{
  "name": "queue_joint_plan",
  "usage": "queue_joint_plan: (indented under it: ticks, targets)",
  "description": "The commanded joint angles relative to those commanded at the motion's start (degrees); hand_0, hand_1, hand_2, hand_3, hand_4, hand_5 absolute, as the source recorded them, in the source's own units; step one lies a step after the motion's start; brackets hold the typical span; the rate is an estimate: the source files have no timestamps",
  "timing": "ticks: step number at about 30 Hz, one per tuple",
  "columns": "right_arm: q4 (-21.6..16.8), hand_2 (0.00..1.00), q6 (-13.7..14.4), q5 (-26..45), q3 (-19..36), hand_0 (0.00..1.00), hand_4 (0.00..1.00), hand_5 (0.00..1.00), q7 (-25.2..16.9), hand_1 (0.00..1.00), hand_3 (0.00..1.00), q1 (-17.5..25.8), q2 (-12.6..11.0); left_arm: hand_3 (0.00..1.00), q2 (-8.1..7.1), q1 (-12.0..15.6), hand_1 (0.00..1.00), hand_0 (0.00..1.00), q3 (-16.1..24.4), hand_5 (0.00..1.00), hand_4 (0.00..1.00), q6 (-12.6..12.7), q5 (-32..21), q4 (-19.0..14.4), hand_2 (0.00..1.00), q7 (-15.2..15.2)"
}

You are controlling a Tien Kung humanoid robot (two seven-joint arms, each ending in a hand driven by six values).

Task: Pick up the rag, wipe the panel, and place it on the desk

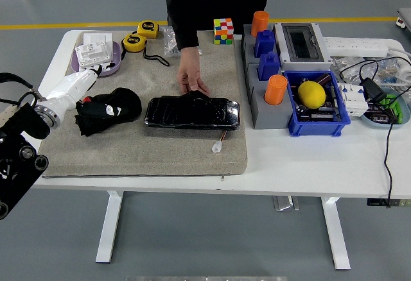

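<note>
I can read no text. Tape measures [141,35] at the mat's [128,159] far edge carry dark labels, and the white packets [94,49] carry print, both too small to read.

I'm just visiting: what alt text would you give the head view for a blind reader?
A robot's left hand hovers by a black rag on a grey mat, beside a glossy black panel that a person's hand steadies from the far side. Its right arm is out of view.

You have bright, even overhead light and a sharp picture; the counter [308,165] throws soft shadows on the floor, and the glossy black panel [192,112] shows glare.
</note>
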State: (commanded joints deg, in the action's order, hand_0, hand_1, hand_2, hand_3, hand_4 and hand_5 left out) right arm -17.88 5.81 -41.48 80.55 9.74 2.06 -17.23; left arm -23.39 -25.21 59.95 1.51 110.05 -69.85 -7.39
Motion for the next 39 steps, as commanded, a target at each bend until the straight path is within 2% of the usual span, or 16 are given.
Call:
queue_joint_plan:
  ticks: [9,18,19,24,25,32,36,37,39]
  targets:
    - [-0.1,0.654,-0.1,-0.3,0.1,0.704,0.998,0.674,-0.1,0.477,0.606,0.2,0.2,0.998,1.67,-1.0,0.998,0.951,-1.4,0.415,0.998,1.9,0.9,3.7,0.998,-0.1]
    - [-0.5,0.654,0.1,-0.3,-0.4,0.704,0.998,0.674,-0.4,0.476,0.607,0.0,0.3,0.998,3.43,-2.0,0.998,0.944,-3.8,0.386,0.978,6.0,1.2,8.1,0.998,-0.1]
    - [-0.6,0.654,0.1,-0.3,-0.4,0.704,0.998,0.674,-0.4,0.476,0.606,0.0,0.3,0.998,3.66,-2.2,0.998,0.947,-4.0,0.327,0.935,6.4,1.0,8.7,0.998,-0.1]
    - [-0.7,0.654,0.2,-0.2,-0.6,0.704,0.998,0.674,-0.6,0.476,0.606,0.0,0.4,0.998,4.45,-2.8,0.998,0.947,-5.5,0.327,0.935,8.0,1.1,10.6,0.998,-0.3]
    - [-0.8,0.654,0.2,-0.3,-0.6,0.703,0.998,0.674,-0.6,0.476,0.606,0.0,0.4,0.998,4.67,-3.0,0.998,0.946,-6.1,0.277,0.899,8.4,1.2,11.1,0.998,-0.5]
    - [-1.0,0.653,0.2,-0.5,-0.6,0.703,0.998,0.675,-0.7,0.476,0.607,-0.1,0.5,0.995,5.98,-4.1,0.998,0.942,-8.7,0.275,0.900,11.0,1.4,13.3,0.998,-1.0]
    - [-1.4,0.653,0.3,-0.5,-0.7,0.703,0.998,0.675,-0.9,0.476,0.607,-0.1,0.6,0.995,6.38,-4.4,0.998,0.942,-9.9,0.275,0.900,14.0,1.2,14.3,0.998,-1.9]
    - [-1.5,0.653,0.3,-0.6,-0.7,0.703,0.998,0.675,-0.9,0.476,0.607,-0.2,0.6,0.954,6.45,-4.5,0.978,0.926,-10.2,0.269,0.895,14.5,1.0,14.5,0.986,-2.3]
    - [-1.5,0.653,0.3,-0.6,-0.6,0.703,0.998,0.675,-0.9,0.476,0.607,-0.1,0.7,0.954,6.52,-4.6,0.978,0.926,-10.6,0.269,0.895,15.0,0.8,14.8,0.986,-2.9]
